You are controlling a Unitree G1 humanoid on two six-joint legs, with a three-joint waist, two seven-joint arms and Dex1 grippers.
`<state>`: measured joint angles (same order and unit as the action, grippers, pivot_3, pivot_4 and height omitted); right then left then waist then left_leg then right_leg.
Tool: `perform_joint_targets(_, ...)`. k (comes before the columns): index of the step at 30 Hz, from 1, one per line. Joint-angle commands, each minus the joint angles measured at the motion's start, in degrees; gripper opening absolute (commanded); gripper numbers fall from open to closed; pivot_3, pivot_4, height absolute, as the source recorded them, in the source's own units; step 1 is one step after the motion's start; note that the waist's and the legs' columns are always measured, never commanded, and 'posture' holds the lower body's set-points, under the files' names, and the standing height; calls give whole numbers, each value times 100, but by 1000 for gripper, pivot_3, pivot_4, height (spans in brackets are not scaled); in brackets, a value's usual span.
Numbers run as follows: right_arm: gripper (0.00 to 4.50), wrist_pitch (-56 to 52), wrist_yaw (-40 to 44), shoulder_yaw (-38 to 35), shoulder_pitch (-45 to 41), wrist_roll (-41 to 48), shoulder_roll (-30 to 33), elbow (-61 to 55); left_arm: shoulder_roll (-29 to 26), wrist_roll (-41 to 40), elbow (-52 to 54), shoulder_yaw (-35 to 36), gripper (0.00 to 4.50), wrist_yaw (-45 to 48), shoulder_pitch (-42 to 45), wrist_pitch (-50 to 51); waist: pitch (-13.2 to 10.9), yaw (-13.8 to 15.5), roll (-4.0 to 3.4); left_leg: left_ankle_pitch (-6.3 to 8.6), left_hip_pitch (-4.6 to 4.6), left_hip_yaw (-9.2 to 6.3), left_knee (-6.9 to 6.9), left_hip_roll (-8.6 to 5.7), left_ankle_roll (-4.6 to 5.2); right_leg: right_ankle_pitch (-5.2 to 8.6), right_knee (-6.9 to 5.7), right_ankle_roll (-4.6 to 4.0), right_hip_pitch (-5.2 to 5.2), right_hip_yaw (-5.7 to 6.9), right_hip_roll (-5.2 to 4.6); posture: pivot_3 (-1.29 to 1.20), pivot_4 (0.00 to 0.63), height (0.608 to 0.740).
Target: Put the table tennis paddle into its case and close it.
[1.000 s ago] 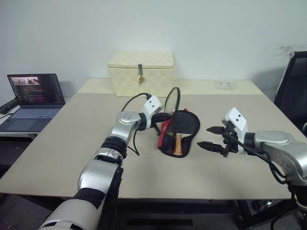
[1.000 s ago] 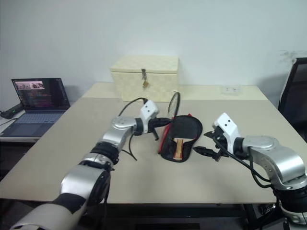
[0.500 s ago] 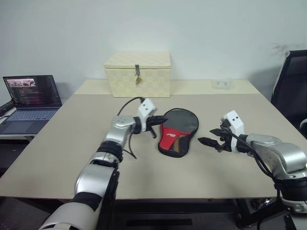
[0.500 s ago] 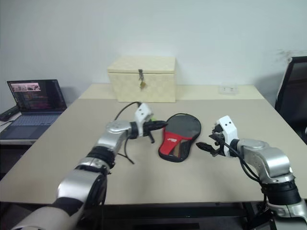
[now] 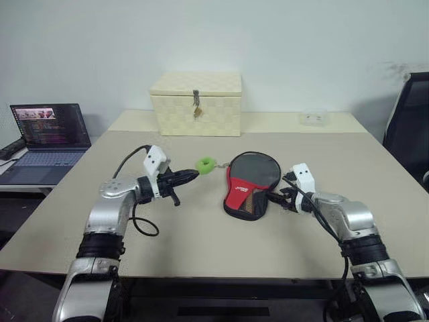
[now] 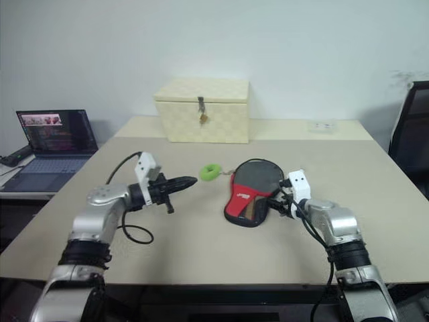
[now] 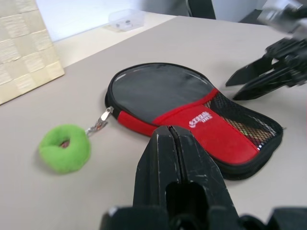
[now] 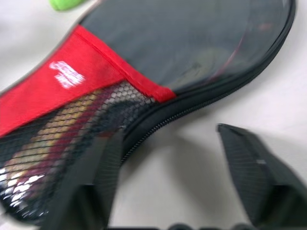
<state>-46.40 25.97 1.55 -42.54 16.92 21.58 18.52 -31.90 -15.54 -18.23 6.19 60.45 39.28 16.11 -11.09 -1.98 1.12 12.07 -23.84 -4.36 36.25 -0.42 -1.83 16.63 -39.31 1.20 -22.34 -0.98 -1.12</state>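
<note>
The case point(image 5: 249, 184) lies flat at mid-table, its black and red lid down over the body. The table tennis paddle's pale handle point(image 8: 62, 129) shows through the mesh pocket; the rest of it is hidden inside. A green fuzzy ring point(image 5: 205, 164) on the zip pull lies just left of the case. My left gripper point(image 5: 191, 174) is shut and empty, pointing at the ring from the left, a short way off. At the case's right edge near the handle end sits my right gripper point(image 5: 273, 198), fingers apart, one finger point(image 8: 100, 163) over the mesh.
A cream woven box point(image 5: 196, 104) with a metal latch stands at the back of the table point(image 5: 201, 235). An open laptop point(image 5: 43, 134) sits on a side desk at the left. A small clear plastic box point(image 5: 313, 119) lies at the back right, a black chair point(image 5: 409, 114) beyond.
The raised lid has come down flat over the paddle. My left gripper has drawn back to the left, leaving the green ring on the table. My right gripper has moved in to the case's edge.
</note>
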Motion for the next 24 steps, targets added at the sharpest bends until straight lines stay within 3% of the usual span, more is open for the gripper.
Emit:
perform_joint_targets(1, 2092, 250, 101, 27, -263, -120, -97, 252, -152, -211, 612, 166, 0, -201, -133, 234, 0, 3, 0, 0, 0, 1, 1, 0, 0, 0, -1, 0, 0, 0, 0, 0, 150, 740)
perform_joint_targets(7, 2092, 425, 208, 154, -423, -293, -382, 605, -210, -320, 994, 203, 0, -423, -328, 454, 0, -12, 0, 0, 8, 10, 1, 4, 0, 0, -12, -1, 0, -4, 1, 0, 150, 740)
perform_joint_targets(10, 2656, 498, 141, 46, -477, -378, -306, 631, -260, -343, 1046, 215, 0, -483, -343, 499, 0, -44, 0, 0, 12, 9, 1, 6, 0, 0, -17, -1, 0, -10, 1, 0, 150, 740)
perform_joint_targets(16, 4471, 342, 319, 32, -324, -482, 35, 254, -332, -385, 1106, 211, 0, -548, -394, 521, 0, -45, -1, 0, 12, 10, 1, 3, 0, 1, -17, -1, -1, -10, 1, 0, 150, 740)
perform_joint_targets(24, 4471, -862, 337, -783, -318, 415, -194, -143, -410, -465, 959, 288, 0, -514, -317, 532, 0, -44, 0, 0, 11, 9, 1, 6, 0, 1, -16, -2, 0, -9, 0, 0, 150, 740)
